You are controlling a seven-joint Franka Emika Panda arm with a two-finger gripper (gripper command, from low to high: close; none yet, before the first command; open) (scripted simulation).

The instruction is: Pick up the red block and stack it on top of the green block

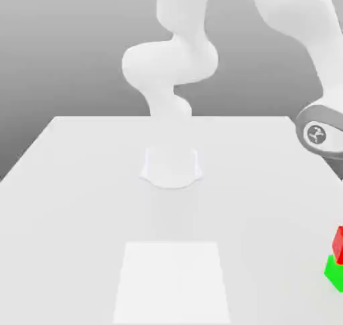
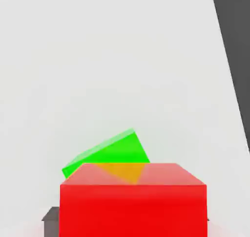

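The red block (image 1: 339,244) rests on top of the green block (image 1: 334,271) at the far right edge of the exterior view, both cut off by the frame. In the hand view the red block (image 2: 133,202) looms very close, and the green block (image 2: 111,152) shows under and beyond it, turned at an angle to it. The arm's wrist (image 1: 317,133) hangs above the two blocks, at the right side of the table.
The white table (image 1: 80,203) runs wide to the exterior view's left. The arm's base (image 1: 171,164) stands at the table's middle back. A pale square patch (image 1: 173,280) lies on the table near the front.
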